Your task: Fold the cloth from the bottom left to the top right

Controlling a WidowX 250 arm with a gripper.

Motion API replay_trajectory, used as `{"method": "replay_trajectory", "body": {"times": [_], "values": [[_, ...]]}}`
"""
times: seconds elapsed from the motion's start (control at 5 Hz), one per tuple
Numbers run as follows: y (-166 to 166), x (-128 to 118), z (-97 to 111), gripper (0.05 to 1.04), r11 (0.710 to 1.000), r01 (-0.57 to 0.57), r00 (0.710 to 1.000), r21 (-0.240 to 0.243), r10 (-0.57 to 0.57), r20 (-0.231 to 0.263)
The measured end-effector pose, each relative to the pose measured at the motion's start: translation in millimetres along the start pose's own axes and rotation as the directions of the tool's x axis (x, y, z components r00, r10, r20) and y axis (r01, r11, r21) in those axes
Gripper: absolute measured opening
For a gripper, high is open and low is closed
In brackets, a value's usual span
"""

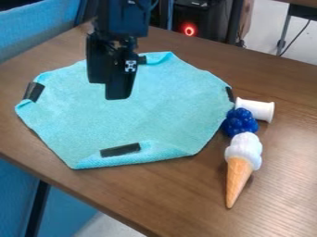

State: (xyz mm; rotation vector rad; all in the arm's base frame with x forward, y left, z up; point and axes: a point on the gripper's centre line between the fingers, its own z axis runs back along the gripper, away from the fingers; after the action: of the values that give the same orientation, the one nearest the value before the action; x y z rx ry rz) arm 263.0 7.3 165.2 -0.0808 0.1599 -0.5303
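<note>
While the end effector (108, 89) hangs high above the near part of the cloth, the items stand as follows, largest first.

Surface (282, 180): brown, wood-grained, extending below and to all sides of the end effector.

Cloth (142, 111): light blue, spread flat under the end effector, the greater part of it lying toward the view's top and right from there. Border turned in at several places, including the far edge well beyond the end effector and the near edge.

End effector: black, pointing down; fingers apart.

Toy ice cream cone (240, 166): white top, tan cone, lying toward the view's lower right from the end effector, tip toward the view's bottom.

White spool (263, 110): flanged, on its side, well to the view's right of the end effector, near the cloth's edge.

Blue bumpy piece (239, 122): between the spool and the toy cone, at the cloth's edge, on the same side of the end effector.

Black strips: four, along the cloth's border; one (34, 91) left of the end effector, one (121, 150) nearer the camera, one (230, 94) right, one (142, 59) well beyond it.
</note>
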Motion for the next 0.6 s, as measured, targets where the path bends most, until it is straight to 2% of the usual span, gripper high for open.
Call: {"method": "replay_trajectory", "body": {"times": [0.2,0.4,0.6], "values": [[1,1,-9,1.001,1.000,-0.010,1.000,-0.020,0.010,-0.029],[23,-15,-6,1.001,0.982,-0.185,0.983,-0.033,0.185,-0.006],[23,-15,-7,1.001,0.979,-0.198,0.980,-0.043,0.198,-0.003]]}}
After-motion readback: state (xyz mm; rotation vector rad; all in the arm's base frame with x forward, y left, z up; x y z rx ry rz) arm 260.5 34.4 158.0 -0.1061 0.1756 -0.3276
